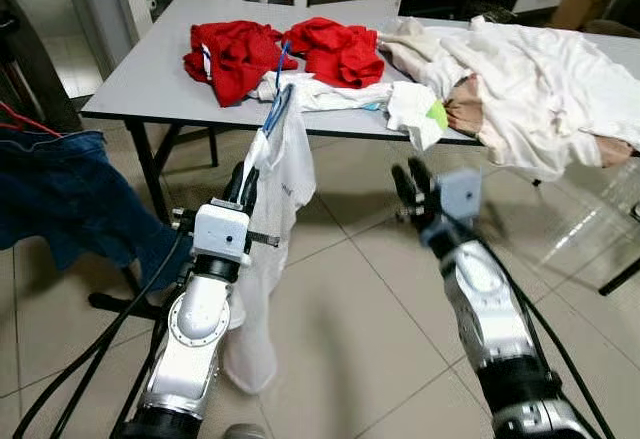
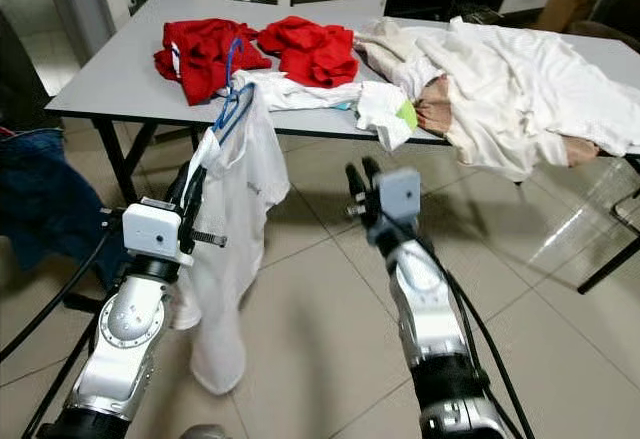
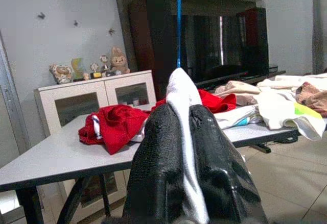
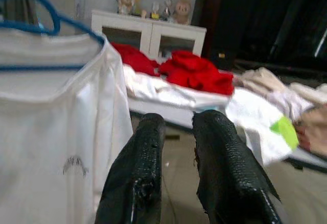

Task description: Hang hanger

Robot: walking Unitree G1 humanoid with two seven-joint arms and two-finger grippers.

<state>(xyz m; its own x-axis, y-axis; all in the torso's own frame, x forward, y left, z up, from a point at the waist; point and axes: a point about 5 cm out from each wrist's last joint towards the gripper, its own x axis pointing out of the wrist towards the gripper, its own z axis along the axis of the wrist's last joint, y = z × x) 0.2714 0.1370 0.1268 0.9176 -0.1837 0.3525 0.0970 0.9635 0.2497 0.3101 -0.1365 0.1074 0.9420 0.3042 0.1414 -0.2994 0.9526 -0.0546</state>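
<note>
Scene: grey table piled with clothes at 12 o'clock.
Left gripper: fingers clamped on white shirt, blue hanger inside.
Right gripper: fingers slightly apart, empty.
Tip: keep hook upright, grip firm.

place: home living room | evidence: grey table heaped with laundry, centre | white cabinet with figurines, left | tiled floor, bottom

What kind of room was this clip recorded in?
Most likely a home living room used for laundry: a grey table piled with clothes, a white cabinet with figurines, and a tiled floor.
</note>
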